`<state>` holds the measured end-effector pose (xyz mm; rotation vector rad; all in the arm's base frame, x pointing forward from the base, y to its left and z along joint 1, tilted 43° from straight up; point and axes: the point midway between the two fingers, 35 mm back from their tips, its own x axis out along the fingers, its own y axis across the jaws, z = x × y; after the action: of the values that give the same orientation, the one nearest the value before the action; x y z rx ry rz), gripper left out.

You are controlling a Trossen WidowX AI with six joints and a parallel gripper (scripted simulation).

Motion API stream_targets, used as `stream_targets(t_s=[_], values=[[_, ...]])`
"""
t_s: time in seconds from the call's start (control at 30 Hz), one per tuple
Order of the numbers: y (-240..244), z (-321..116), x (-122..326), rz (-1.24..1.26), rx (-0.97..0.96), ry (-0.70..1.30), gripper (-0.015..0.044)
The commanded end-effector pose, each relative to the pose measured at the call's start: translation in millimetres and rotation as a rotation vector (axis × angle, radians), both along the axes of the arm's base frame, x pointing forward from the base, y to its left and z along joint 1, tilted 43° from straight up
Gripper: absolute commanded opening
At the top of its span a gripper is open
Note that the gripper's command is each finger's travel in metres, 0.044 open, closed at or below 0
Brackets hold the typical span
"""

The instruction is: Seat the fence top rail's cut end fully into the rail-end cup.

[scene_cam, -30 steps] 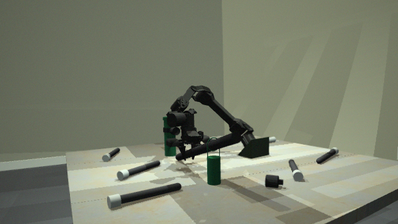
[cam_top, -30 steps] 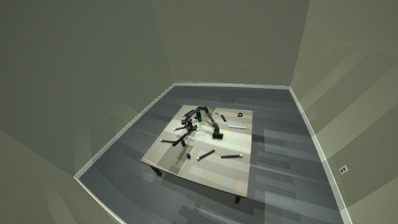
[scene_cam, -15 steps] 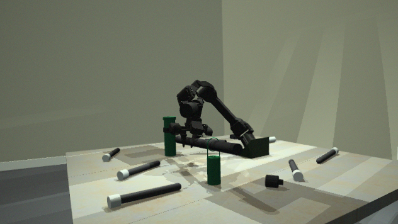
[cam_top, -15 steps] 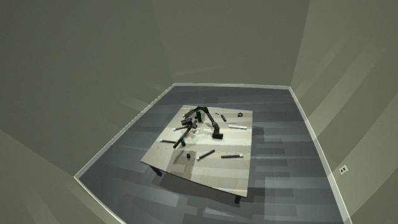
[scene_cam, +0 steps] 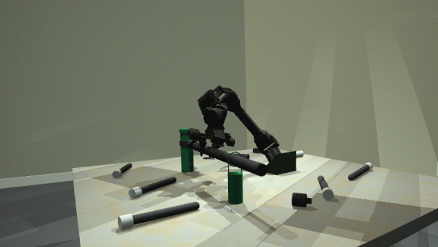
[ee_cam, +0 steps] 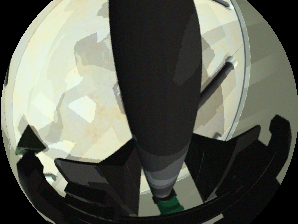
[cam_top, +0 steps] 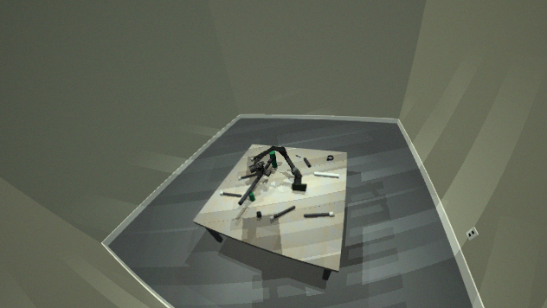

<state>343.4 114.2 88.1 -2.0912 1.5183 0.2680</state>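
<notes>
Bare, windowless-looking corner of a room, kind of place uncertain

Plain grey-green walls (cam_top: 320, 60) (scene_cam: 121, 69) meet a dark grey floor (cam_top: 368, 281) (scene_cam: 38, 211) along a pale skirting strip (cam_top: 441, 208) (scene_cam: 34, 177); a white socket plate (cam_top: 476, 230) sits at the lower right of the top view. A pale, marbled worktop (cam_top: 303, 242) (scene_cam: 104, 236) on dark legs carries a black robot arm (cam_top: 288, 161) (scene_cam: 247, 119), suggesting a test room or lab.
</notes>
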Motion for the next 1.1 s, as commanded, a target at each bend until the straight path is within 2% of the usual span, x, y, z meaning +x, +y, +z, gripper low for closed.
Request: stream_targets(t_s=[0.0,1.07], values=[[0.4,0.2,0.0,0.003,-0.001,-0.001,0.0000],[3.5,2.1,4.4,0.003,-0.001,-0.001,0.0000]])
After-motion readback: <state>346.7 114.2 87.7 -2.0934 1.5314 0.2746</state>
